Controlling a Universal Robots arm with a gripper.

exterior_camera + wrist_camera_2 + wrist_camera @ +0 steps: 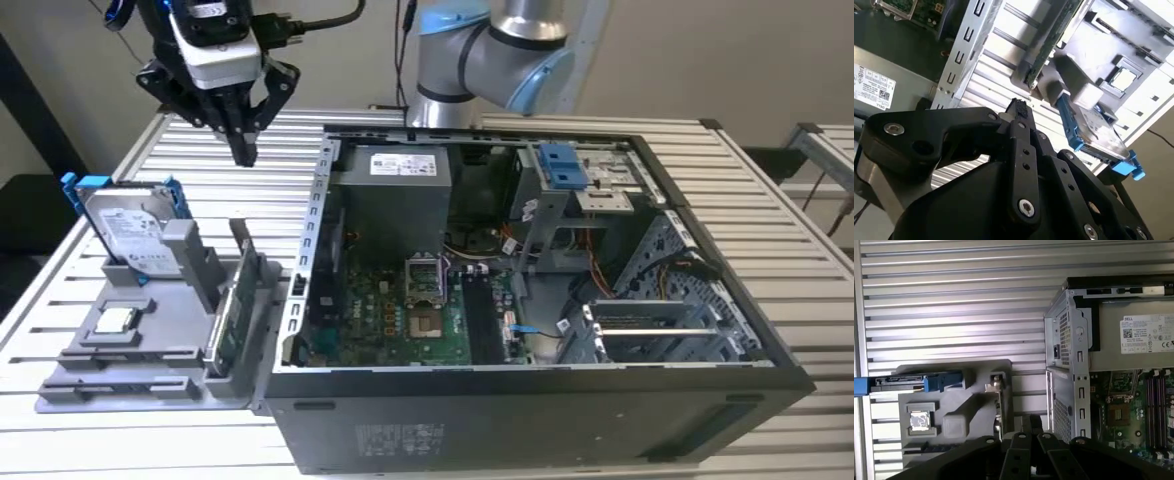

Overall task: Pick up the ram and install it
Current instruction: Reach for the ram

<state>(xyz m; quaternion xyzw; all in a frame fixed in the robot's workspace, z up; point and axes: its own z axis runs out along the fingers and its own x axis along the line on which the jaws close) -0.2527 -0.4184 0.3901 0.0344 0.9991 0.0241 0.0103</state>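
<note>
The gripper (244, 150), jaws closed on nothing, is hovering over the counter (747, 200) past the ram end of the grey holder (94, 395), while the ram (936, 446) is sitting at that same end, its long axis running parallel to the hard drive.

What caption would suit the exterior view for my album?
Closed gripper hovers over the slatted table near a gray parts holder and an open computer case.
</note>
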